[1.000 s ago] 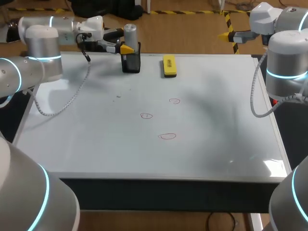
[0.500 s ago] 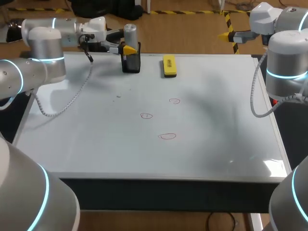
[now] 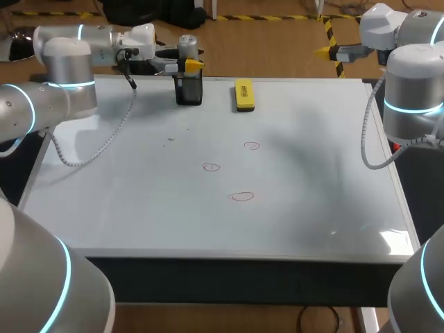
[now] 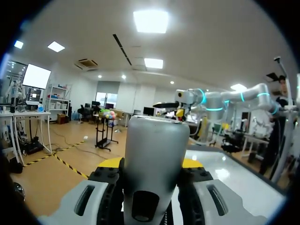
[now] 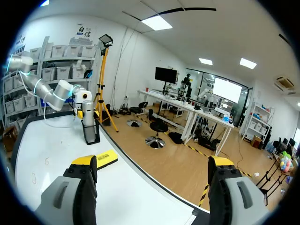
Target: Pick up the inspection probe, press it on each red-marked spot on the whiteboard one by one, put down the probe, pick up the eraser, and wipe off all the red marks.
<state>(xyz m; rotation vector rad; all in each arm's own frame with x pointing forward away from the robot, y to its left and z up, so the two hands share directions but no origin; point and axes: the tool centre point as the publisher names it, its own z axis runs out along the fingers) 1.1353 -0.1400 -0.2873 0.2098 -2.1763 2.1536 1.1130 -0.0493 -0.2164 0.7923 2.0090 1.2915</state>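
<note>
Left jaws clasp the probe (image 3: 187,46) in its black holder (image 3: 189,91), eraser (image 3: 243,94) beside.

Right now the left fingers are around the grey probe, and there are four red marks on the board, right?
Not quite. The head view shows three red marks on the board, not four. The rest is right: the left fingers are around the grey probe.
</note>
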